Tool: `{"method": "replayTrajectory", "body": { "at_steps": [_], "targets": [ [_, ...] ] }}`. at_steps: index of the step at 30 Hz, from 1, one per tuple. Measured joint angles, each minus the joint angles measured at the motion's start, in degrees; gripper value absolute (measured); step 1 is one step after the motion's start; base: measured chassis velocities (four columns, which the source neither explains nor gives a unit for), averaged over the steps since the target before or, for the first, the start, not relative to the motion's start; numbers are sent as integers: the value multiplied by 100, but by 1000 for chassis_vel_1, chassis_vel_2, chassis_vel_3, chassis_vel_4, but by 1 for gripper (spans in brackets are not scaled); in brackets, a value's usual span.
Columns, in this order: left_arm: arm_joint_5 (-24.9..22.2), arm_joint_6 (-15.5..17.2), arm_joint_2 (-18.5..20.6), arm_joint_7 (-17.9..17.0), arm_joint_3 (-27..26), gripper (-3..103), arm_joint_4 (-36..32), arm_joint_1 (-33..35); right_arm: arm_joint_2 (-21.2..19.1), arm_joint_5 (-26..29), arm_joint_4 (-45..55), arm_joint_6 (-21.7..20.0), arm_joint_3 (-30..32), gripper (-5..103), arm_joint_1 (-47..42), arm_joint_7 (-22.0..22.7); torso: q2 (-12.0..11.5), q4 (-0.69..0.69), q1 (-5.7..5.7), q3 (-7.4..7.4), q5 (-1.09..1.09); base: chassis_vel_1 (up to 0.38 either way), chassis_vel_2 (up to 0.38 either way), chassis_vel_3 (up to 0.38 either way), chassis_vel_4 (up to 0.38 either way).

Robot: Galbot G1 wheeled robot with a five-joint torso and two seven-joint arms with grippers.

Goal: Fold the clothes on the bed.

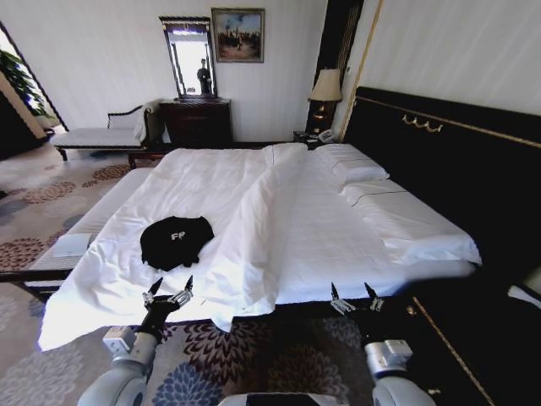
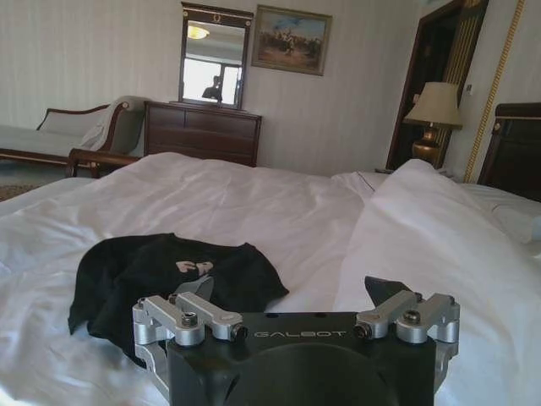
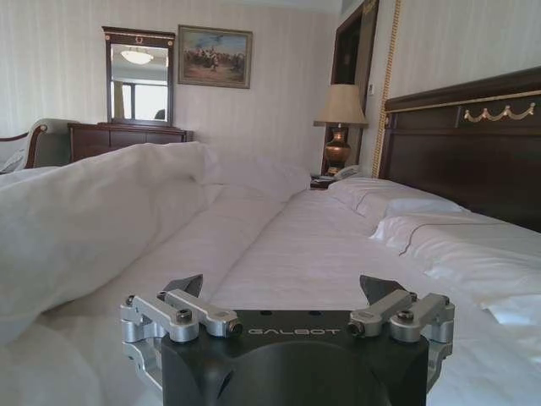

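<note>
The black T-shirt (image 1: pixel 176 241) lies crumpled in a loose heap on the white duvet of the bed (image 1: pixel 296 228), near the bed's long edge closest to the robot and well away from the pillows (image 1: pixel 359 169) at the dark headboard (image 1: pixel 448 161). The left gripper (image 1: pixel 168 291) hovers over that bed edge just short of the shirt, fingers spread apart, holding nothing. The right gripper (image 1: pixel 356 297) hangs at the same edge, nearer the headboard, fingers likewise spread and empty.
</note>
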Motion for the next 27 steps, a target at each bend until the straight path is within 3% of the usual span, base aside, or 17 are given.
{"method": "replayTrajectory", "body": {
  "at_steps": [15,27],
  "targets": [
    [-322,-9,163,208,-231,100,-174,486,-5,138,41,-145,-59,100,87,48,0,0,1,0,0,120,205,-120,-217],
    [-58,-168,184,386,-292,100,-179,617,-423,1190,188,-783,-142,100,415,229,0,-1,0,0,0,115,194,-130,-196]
  ]
}}
